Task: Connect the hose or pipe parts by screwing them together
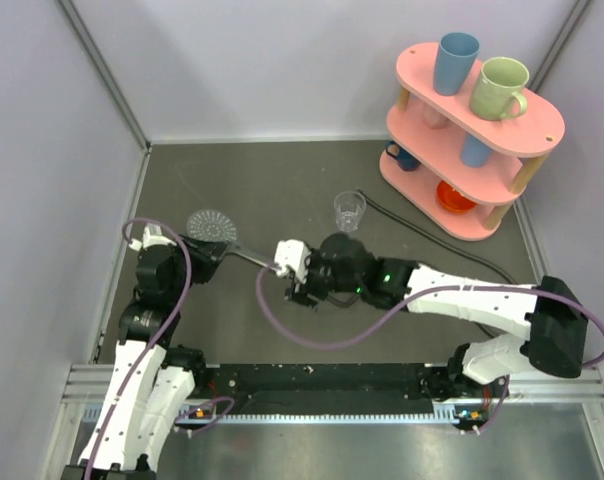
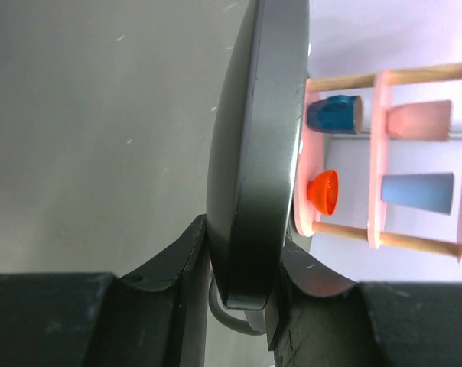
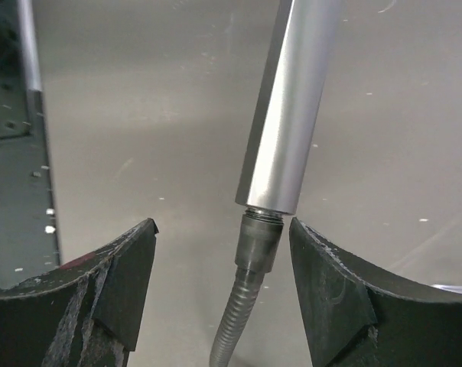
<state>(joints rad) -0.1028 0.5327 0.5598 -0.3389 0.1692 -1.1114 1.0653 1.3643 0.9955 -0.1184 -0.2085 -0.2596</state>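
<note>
The grey hand shower's perforated disc point(image 1: 212, 224) faces up at the left, and its straight handle point(image 1: 250, 256) runs right toward my right gripper point(image 1: 279, 268). My left gripper point(image 1: 204, 250) is shut on the shower head; in the left wrist view its fingers point(image 2: 187, 260) pinch the dark edge of the disc point(image 2: 254, 153). In the right wrist view the silver handle point(image 3: 292, 107) meets the hose's threaded nut point(image 3: 260, 241), with the ribbed hose point(image 3: 231, 329) trailing down. My right gripper point(image 3: 222, 225) stands open around the nut without touching it. The dark hose point(image 1: 422, 228) runs off to the right.
A small clear glass cup point(image 1: 350, 210) stands just behind the right gripper. At the back right a pink rack point(image 1: 472, 130) holds cups and a bowl; the left wrist view also shows the rack point(image 2: 376, 153). Purple cables point(image 1: 312, 335) loop off both arms. Grey walls close in the left and back.
</note>
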